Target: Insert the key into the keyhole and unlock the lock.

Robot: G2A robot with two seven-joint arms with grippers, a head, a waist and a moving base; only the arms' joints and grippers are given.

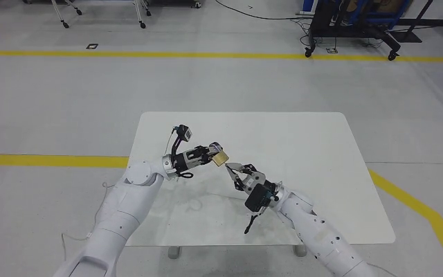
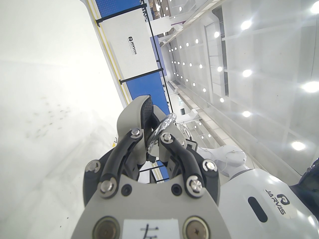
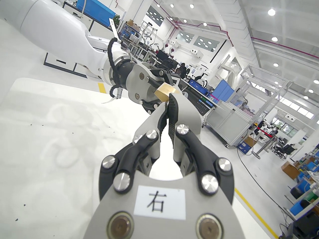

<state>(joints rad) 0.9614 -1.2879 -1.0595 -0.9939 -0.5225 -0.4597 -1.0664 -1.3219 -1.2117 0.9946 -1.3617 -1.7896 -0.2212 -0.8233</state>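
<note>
Lock (image 3: pixel 165 92): brass-coloured metal, smooth, satin sheen; shackle (image 2: pixel 163 125) bright polished metal. Tabletop (image 1: pixel 297 152): white, matt, smooth. Right gripper (image 3: pixel 169 100) pads (image 3: pixel 172 123): black, ribbed, matt.

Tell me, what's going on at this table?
The left pincer holds a brass padlock above the white table, gripping its shackle. The right pincer is shut, its tips close up against the padlock's body. Whether it holds the key, or the key is already in, cannot be told.
</note>
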